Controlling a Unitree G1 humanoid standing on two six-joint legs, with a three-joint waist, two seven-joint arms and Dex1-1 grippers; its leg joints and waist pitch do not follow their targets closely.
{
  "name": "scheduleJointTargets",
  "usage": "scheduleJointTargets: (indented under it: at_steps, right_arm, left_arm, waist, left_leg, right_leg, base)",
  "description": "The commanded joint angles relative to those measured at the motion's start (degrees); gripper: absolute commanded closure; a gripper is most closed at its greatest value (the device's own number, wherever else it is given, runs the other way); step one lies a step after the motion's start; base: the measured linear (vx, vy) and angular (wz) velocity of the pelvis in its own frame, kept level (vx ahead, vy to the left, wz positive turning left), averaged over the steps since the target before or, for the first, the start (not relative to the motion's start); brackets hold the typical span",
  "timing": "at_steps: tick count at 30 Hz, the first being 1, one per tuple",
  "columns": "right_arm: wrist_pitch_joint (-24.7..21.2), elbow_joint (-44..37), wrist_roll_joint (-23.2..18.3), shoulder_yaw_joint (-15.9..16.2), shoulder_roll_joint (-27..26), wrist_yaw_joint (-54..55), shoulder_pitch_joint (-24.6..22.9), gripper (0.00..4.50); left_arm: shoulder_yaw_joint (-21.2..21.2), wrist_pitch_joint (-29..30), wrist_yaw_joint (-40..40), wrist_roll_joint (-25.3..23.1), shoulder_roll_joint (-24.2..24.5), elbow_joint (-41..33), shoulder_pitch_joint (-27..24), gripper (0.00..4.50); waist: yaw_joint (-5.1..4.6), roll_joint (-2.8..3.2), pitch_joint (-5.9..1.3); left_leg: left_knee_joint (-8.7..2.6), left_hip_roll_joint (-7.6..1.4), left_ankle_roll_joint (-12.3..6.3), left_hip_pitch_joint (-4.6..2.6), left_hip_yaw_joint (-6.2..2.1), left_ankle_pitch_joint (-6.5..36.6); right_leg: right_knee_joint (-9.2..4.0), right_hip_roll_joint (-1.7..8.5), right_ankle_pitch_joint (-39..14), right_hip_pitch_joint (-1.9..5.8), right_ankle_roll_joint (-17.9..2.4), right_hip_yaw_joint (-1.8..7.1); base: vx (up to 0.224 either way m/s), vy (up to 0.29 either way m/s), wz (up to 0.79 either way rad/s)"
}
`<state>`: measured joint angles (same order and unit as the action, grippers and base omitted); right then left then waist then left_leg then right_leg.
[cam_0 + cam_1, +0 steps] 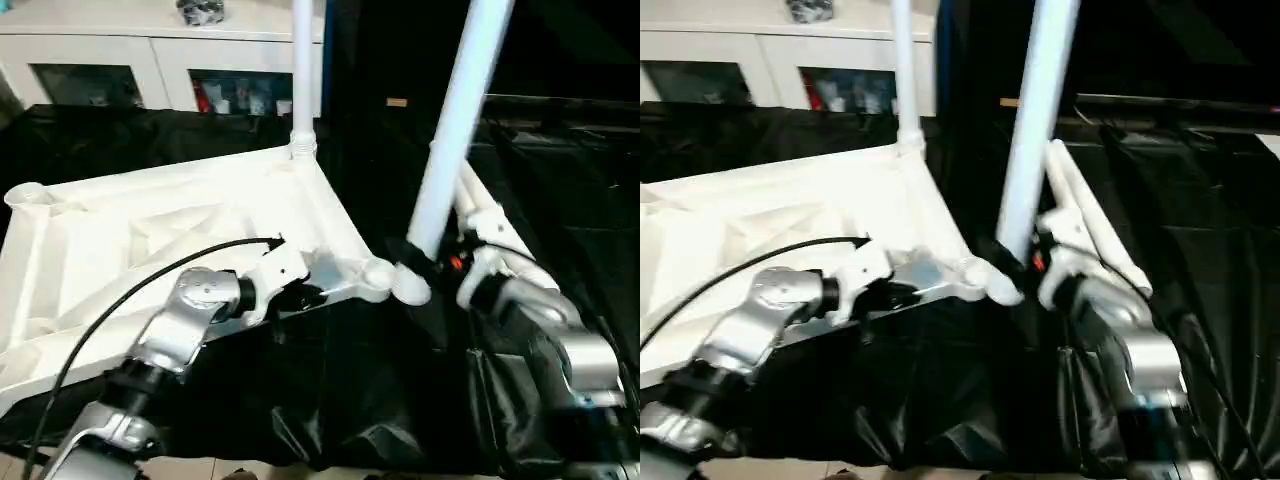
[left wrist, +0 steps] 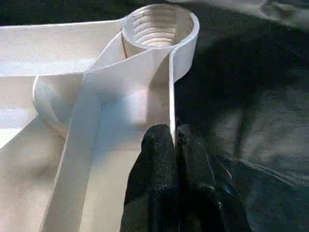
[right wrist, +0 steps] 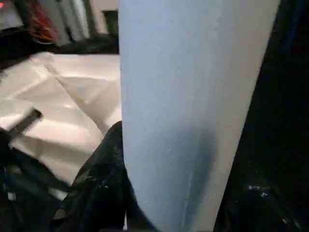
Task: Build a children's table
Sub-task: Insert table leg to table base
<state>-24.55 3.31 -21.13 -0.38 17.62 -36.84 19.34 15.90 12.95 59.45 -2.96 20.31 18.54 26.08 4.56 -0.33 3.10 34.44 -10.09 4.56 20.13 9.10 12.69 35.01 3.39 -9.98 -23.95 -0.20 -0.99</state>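
The white table top (image 1: pixel 150 240) lies upside down on the black-covered work table. One white leg (image 1: pixel 303 80) stands upright in its far corner socket. My left gripper (image 2: pixel 174 133) is shut on the top's side rim, just short of the near right corner socket (image 2: pixel 159 26), which is threaded and has nothing in it. My right gripper (image 1: pixel 425 262) is shut on a second leg (image 1: pixel 455 120) near its lower end. That leg leans slightly, and its flared end (image 1: pixel 410 285) sits right beside the socket (image 1: pixel 378 272), outside it.
Two more white legs (image 1: pixel 490 215) lie on the black cover to the right, behind my right arm. A white cabinet (image 1: pixel 150 60) with glass doors stands at the back left. The black cover (image 1: pixel 380 400) hangs in folds over the near edge.
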Motion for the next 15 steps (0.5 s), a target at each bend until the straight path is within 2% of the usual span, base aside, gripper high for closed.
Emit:
scheduleJointTargets:
  at_steps: [1, 3, 5, 10, 11, 15]
  right_arm:
    - [-0.51, 0.59, -0.51, 0.90, -0.10, -1.00, 0.90, 2.62]
    - [-1.18, 1.34, 0.03, 2.54, -0.37, -2.38, 2.26, 2.63]
    - [-1.21, 1.38, 0.06, 2.61, -0.38, -2.41, 2.32, 2.63]
    - [-1.43, 5.69, 1.81, 5.10, -0.88, -3.62, 4.28, 2.63]
    - [-1.19, 6.40, 2.46, 5.69, -0.86, -3.74, 4.32, 2.63]
    - [-0.39, 8.17, 3.16, 6.45, -1.05, -4.11, 4.63, 2.63]
  left_arm:
    - [2.23, 1.59, 2.03, -0.45, 0.96, 0.12, -1.33, 4.50]
    - [3.09, 2.54, 3.15, -0.79, 1.88, 0.25, -0.96, 4.50]
    - [3.09, 2.57, 3.14, -0.78, 1.89, 0.27, -0.94, 4.50]
    - [2.63, 2.31, 2.22, -0.72, 1.63, 2.50, 0.83, 4.50]
    - [2.57, 2.15, 2.09, -0.74, 1.65, 2.88, 1.05, 4.50]
    - [2.19, 2.79, 2.86, 0.27, 1.84, 2.43, 1.34, 4.50]
  waist:
    - [0.23, -0.70, -3.61]
    - [0.44, -0.89, -3.62]
    - [0.41, -0.95, -3.58]
    - [0.50, -1.33, -3.47]
    - [0.57, -1.14, -3.51]
    - [0.53, -1.08, -3.57]
  left_leg:
    - [-3.96, -2.15, -3.69, 0.14, 0.08, 2.95]
    - [-4.07, -2.19, -3.71, 0.24, 0.05, 2.77]
    - [-4.11, -2.16, -3.30, 0.20, 0.08, 3.46]
    - [-4.24, -2.12, -2.05, 0.10, 0.12, 4.93]
    - [-4.21, -2.12, -1.95, 0.16, 0.10, 4.54]
    - [-4.23, -2.14, -1.56, 0.13, 0.10, 4.72]
  right_leg:
    - [-3.47, 3.74, -8.95, 3.07, -12.30, 1.84]
    - [-3.28, 3.79, -8.11, 3.23, -12.56, 1.83]
    - [-3.38, 3.83, -8.61, 3.28, -12.61, 1.82]
    - [-3.70, 3.96, -11.75, 3.31, -11.74, 1.90]
    - [-3.63, 4.00, -11.45, 3.33, -11.65, 1.91]
    - [-3.56, 3.95, -10.53, 3.31, -11.77, 1.89]
  base:
    - [0.000, 0.000, 0.00]
    - [0.000, 0.000, 0.00]
    - [0.000, 0.000, 0.00]
    - [0.000, 0.000, 0.00]
    - [0.000, 0.000, 0.00]
    - [0.000, 0.000, 0.00]
